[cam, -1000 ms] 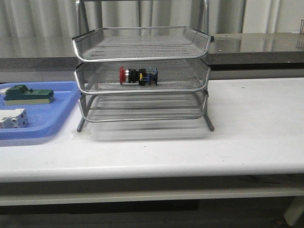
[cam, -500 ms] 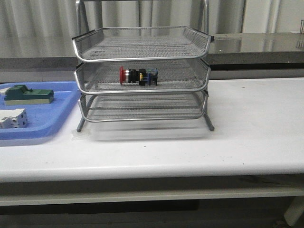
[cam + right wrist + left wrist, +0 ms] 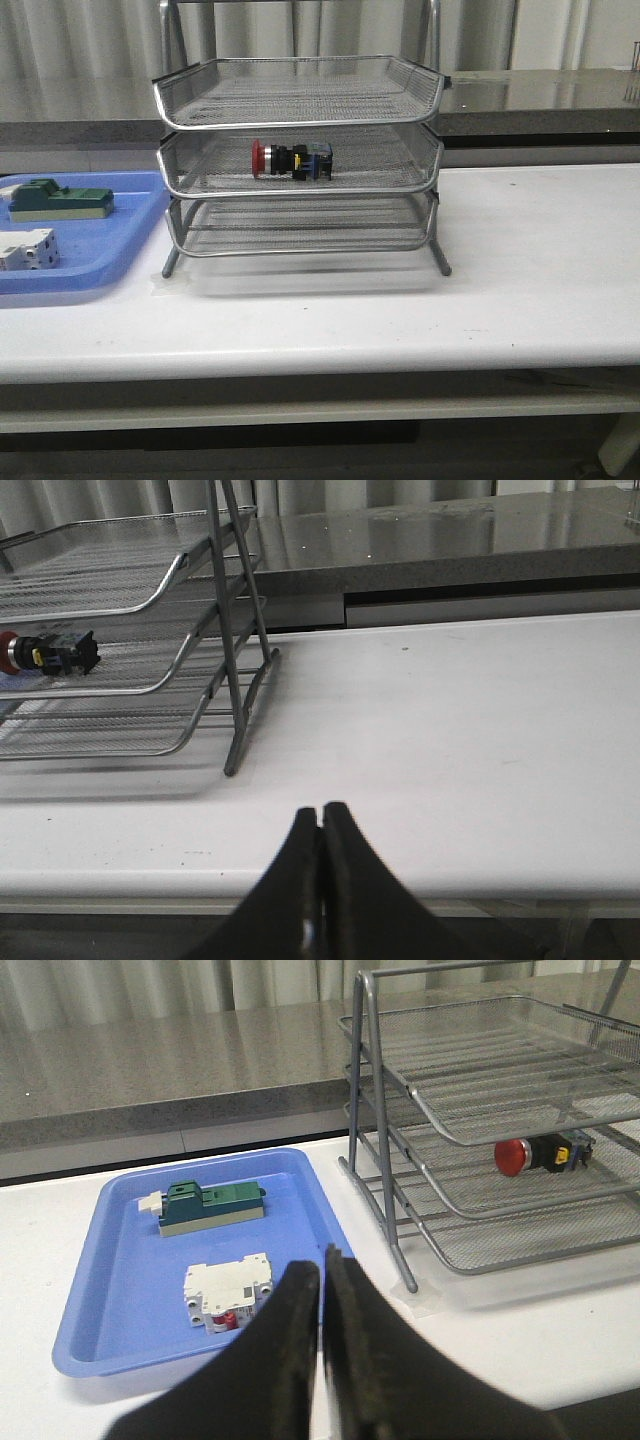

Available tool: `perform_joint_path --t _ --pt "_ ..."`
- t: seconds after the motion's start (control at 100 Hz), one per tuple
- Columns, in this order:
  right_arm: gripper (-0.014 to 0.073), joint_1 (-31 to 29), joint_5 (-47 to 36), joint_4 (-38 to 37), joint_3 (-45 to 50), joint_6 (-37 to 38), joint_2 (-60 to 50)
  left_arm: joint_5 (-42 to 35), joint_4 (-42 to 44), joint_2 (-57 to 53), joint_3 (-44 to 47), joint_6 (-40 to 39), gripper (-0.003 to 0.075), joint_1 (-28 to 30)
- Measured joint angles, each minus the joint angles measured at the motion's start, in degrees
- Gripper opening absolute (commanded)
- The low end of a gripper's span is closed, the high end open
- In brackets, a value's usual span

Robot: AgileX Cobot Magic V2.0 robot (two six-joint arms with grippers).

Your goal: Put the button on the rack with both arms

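The button (image 3: 291,159), red head to the left, lies on its side in the middle tier of the silver wire rack (image 3: 300,120). It also shows in the left wrist view (image 3: 540,1153) and in the right wrist view (image 3: 48,652). My left gripper (image 3: 322,1265) is shut and empty, high over the near table edge beside the blue tray, well short of the rack (image 3: 480,1110). My right gripper (image 3: 320,818) is shut and empty over the table's front edge, to the right of the rack (image 3: 150,590). Neither arm shows in the front view.
A flat blue tray (image 3: 110,250) sits left of the rack with a green block (image 3: 58,200) and a white breaker-like block (image 3: 26,250) in it. They also show in the left wrist view: tray (image 3: 120,1290), green block (image 3: 208,1206), white block (image 3: 228,1289). A grey counter (image 3: 540,95) runs behind.
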Motion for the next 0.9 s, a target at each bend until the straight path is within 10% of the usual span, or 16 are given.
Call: perform_joint_path --t 0.9 --pt "-0.0069 0.0 0.0 0.0 0.0 0.0 0.0 -10.2 27.1 -15.9 15.6 -29.3 0.0004 0.9"
